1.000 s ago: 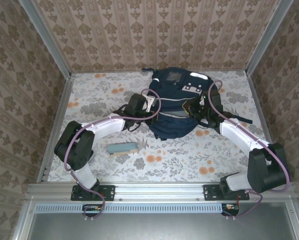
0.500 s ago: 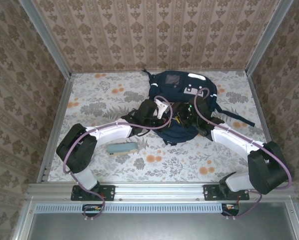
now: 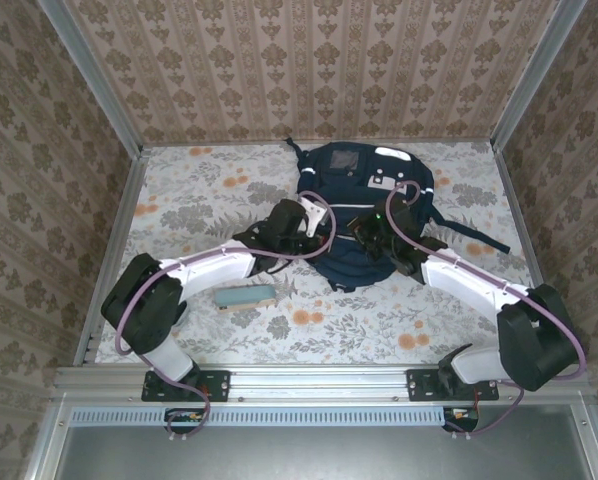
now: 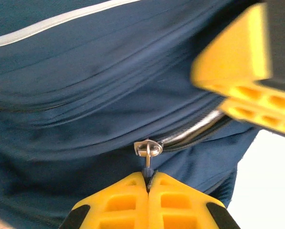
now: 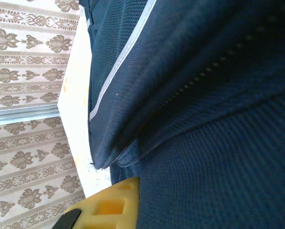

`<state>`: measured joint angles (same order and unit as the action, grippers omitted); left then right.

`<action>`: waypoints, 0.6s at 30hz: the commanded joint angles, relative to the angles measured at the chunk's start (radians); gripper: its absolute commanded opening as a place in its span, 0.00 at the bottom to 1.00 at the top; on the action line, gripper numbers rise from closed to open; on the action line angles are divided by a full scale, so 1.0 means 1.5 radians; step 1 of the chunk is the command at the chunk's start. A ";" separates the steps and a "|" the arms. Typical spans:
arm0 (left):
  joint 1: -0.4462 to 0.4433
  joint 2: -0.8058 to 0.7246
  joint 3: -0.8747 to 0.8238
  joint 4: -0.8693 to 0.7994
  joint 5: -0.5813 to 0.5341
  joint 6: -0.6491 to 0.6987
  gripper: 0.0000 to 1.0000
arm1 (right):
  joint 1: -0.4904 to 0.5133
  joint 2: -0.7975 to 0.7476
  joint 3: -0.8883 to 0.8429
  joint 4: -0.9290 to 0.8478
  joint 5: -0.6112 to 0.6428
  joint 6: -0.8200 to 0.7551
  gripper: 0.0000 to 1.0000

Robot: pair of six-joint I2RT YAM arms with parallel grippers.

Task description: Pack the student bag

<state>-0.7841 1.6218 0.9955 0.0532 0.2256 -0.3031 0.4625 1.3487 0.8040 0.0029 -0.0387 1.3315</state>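
The student bag (image 3: 364, 200), a navy backpack with white stripes, lies at the back middle of the table. My left gripper (image 3: 314, 225) is at the bag's near left edge. In the left wrist view it (image 4: 147, 179) is shut on the tab of the silver zipper pull (image 4: 147, 149). A shiny stretch of the zipper runs off to the right of the pull. My right gripper (image 3: 364, 232) is shut on a fold of the bag's fabric (image 5: 204, 143) at the near edge. One yellow finger (image 5: 111, 202) shows and the fabric hides the other.
A flat teal box (image 3: 245, 296) lies on the flowered tabletop in front of the left arm. Dark straps (image 3: 469, 235) trail from the bag's right side. Walls close in the table at the back and both sides.
Both grippers have come together at the bag's near edge. The bag's spread near end has drawn up into a tighter shape. The right gripper opened briefly and is shut again on fabric.
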 commanded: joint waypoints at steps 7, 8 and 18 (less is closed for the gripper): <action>0.105 0.002 0.022 -0.031 -0.066 0.056 0.00 | -0.047 -0.118 -0.028 -0.167 0.007 -0.080 0.02; 0.111 0.012 0.030 -0.030 -0.063 0.060 0.00 | -0.056 -0.123 -0.032 -0.169 -0.001 -0.085 0.02; 0.145 0.117 0.139 -0.020 -0.002 0.055 0.00 | -0.099 -0.078 -0.002 -0.120 -0.110 -0.133 0.01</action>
<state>-0.5690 1.7748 1.1599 0.0185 0.1883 -0.2337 0.3237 1.2041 0.7605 -0.2085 -0.1696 1.1793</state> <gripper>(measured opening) 0.045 0.100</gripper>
